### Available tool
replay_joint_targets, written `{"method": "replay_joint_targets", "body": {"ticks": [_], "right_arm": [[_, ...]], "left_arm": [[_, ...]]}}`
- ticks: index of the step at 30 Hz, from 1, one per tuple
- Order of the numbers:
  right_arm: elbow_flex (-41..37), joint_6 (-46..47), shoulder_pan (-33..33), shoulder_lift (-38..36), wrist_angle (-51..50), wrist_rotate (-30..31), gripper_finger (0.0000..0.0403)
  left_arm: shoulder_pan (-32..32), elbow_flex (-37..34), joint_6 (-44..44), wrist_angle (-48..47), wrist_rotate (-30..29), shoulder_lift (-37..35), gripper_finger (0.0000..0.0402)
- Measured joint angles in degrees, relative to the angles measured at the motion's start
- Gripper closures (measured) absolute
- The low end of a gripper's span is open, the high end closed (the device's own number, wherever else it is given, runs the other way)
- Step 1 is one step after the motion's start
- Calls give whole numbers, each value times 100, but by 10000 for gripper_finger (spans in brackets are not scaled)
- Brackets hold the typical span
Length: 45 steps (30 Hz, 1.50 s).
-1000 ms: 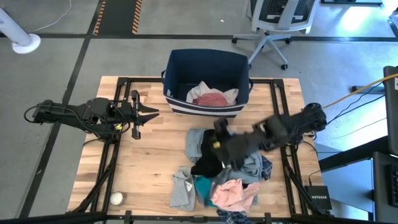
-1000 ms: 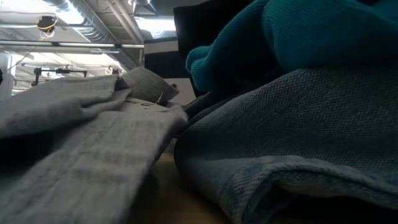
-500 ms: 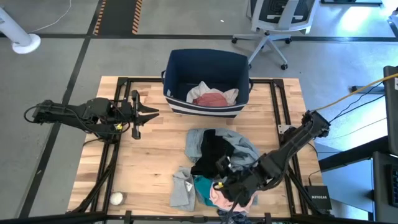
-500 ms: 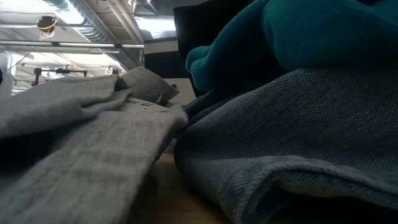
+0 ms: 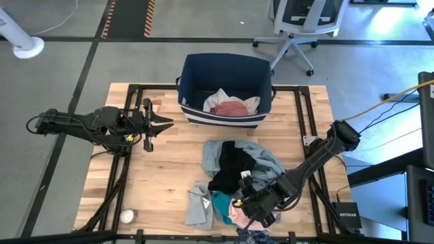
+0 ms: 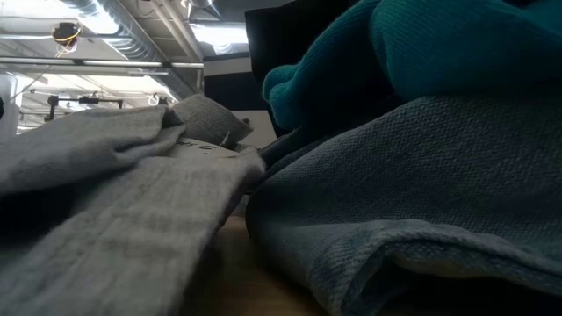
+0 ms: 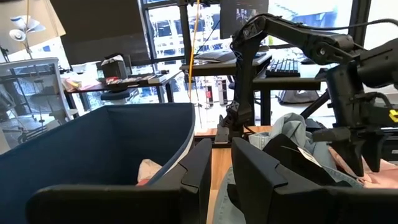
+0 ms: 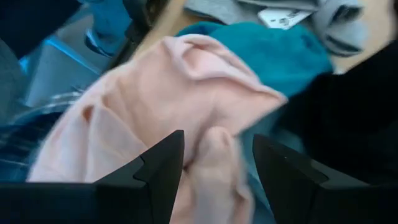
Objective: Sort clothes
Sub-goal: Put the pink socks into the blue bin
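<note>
The clothes lie in a heap on the table's near half: a black garment [image 5: 234, 166], a grey-blue one [image 5: 266, 159], a light grey one [image 5: 199, 205], a teal one [image 5: 220, 201], a pink one [image 5: 236, 215] and a plaid one [image 5: 254, 235]. My right gripper [image 5: 252, 207] is low over the pink garment and open. In the right wrist view [image 8: 217, 137] its fingers stand on either side of a raised pink fold [image 8: 214, 149]. My left gripper [image 5: 166, 123] waits over the table's left side, slightly open and empty. My right gripper comes down on the pink garment from above, with a raised fold [image 8: 211, 158] between its open fingers [image 8: 163, 165]. I cannot tell whether the fingers touch the cloth. The garment lies on the heap, with the teal one [image 8: 280, 46] beside it.
The navy bin [image 5: 224, 62] stands at the table's far middle with white and pink-red cloth [image 5: 230, 106] in it. A small white ball [image 5: 127, 215] lies at the near left corner. The low view is filled by light grey [image 6: 105, 202], teal [image 6: 421, 53] and grey-blue [image 6: 421, 193] cloth.
My right gripper has gone from over the middle of the heap toward the table's near edge and down onto the pink garment. Most of the move came in the first half second, after which it settled slightly. The left arm has kept still.
</note>
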Motion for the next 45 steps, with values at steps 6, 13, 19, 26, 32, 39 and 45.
{"method": "replay_joint_targets", "body": {"ticks": [6, 13, 19, 26, 32, 39, 45], "right_arm": [[-278, 10, 0, 2, 155, 50, 193], [-430, -162, -4, 2, 586, 80, 194], [-653, -208, -5, 2, 891, 80, 209], [-681, -392, -7, 2, 830, -36, 318], [-598, -801, -7, 2, 781, -186, 386], [323, -1065, -7, 2, 106, 79, 372], [1341, -1604, -5, 2, -651, 628, 389]], "left_arm": [[0, -2, -7, 0, -1, 0, 343], [0, -1, -32, 0, 0, 0, 343], [0, -2, -35, 0, -2, 0, 343], [1, -2, -39, 2, -1, 0, 343], [0, -1, -39, 2, -1, 0, 343], [1, -1, -39, 2, -2, 0, 343], [2, -2, -41, 2, 0, 0, 343]]}}
